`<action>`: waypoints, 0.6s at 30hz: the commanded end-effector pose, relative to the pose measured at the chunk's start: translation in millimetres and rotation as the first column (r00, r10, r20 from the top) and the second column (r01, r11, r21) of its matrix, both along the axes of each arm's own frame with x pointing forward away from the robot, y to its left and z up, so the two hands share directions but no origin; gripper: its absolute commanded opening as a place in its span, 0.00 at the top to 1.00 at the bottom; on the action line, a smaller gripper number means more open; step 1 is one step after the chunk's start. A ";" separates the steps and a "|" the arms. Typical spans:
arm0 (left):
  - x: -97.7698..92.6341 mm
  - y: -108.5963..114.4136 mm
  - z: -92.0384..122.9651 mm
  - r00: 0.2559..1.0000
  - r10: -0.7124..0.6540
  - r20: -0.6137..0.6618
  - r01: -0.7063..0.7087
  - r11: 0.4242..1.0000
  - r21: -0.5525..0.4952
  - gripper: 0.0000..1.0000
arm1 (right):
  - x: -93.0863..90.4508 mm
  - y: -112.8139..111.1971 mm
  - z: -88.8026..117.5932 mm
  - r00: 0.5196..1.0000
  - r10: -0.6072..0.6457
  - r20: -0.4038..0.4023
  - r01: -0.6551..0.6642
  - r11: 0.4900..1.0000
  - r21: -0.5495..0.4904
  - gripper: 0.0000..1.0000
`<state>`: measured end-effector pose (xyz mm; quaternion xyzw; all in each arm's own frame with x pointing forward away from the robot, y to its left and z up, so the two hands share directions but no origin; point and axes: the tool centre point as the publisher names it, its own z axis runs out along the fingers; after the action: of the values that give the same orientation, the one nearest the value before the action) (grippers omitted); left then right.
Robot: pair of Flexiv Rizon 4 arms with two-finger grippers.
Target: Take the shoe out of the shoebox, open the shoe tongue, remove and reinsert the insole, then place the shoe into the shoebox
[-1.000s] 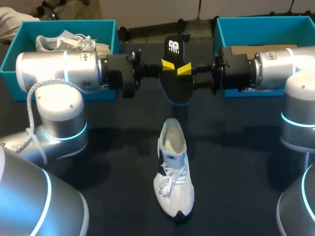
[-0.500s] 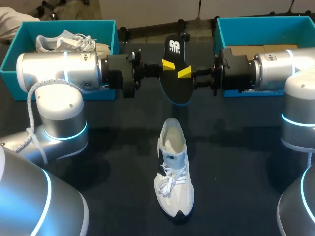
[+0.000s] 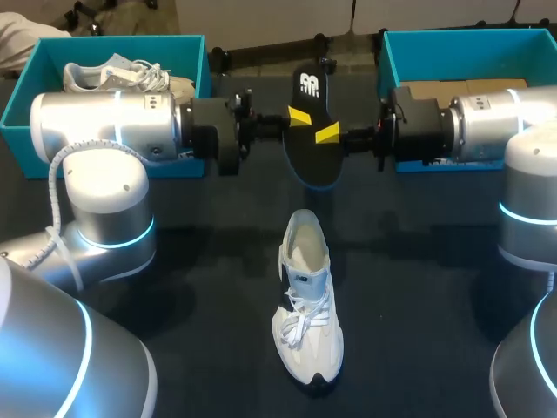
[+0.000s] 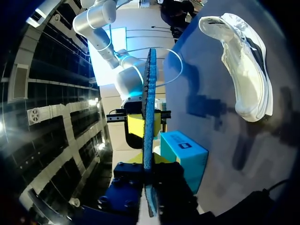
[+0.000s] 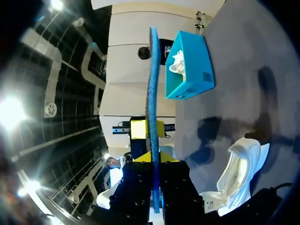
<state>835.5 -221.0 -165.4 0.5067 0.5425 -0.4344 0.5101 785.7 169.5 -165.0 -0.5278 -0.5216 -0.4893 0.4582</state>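
A black insole (image 3: 312, 152) is held flat in the air above the table's far middle. My left gripper (image 3: 298, 116) is at its left edge and my right gripper (image 3: 328, 132) at its right edge. In the right wrist view the insole's blue edge (image 5: 153, 70) runs straight up between my right gripper (image 5: 153, 180), which is shut on it. The left wrist view shows the same edge (image 4: 150, 93) rising from my left gripper (image 4: 149, 183), with the right gripper's yellow tips (image 4: 147, 125) clamped either side. The white shoe (image 3: 306, 305) lies on the table below, toe toward the near edge.
A teal shoebox (image 3: 17, 104) at the far left holds a second white shoe (image 3: 113, 74). Another teal shoebox (image 3: 409, 39) stands at the far right behind my right arm. Dark bare table surrounds the shoe.
My right gripper has closed its fingers onto the insole. The insole and both arms have barely shifted. The shoe has not moved.
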 end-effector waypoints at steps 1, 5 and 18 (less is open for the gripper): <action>-4.8 11.3 3.0 1.000 -0.019 -0.018 0.020 1.000 0.021 0.00 | -1.3 -0.6 -4.6 1.000 -0.008 0.025 0.007 1.000 0.010 1.00; -8.8 28.2 -3.3 0.998 -0.013 -0.062 0.018 0.997 0.077 0.00 | -3.0 -7.4 -7.3 0.997 -0.013 0.080 0.011 1.000 0.019 1.00; -23.7 63.2 -20.7 0.959 0.059 -0.276 0.022 0.958 0.284 0.00 | -1.6 -13.5 -18.6 0.987 -0.004 0.158 0.002 1.000 0.017 1.00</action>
<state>814.7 -164.9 -195.4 0.4865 0.6566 -0.4341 0.3792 782.8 155.1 -180.9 -0.4858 -0.5513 -0.5342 0.4180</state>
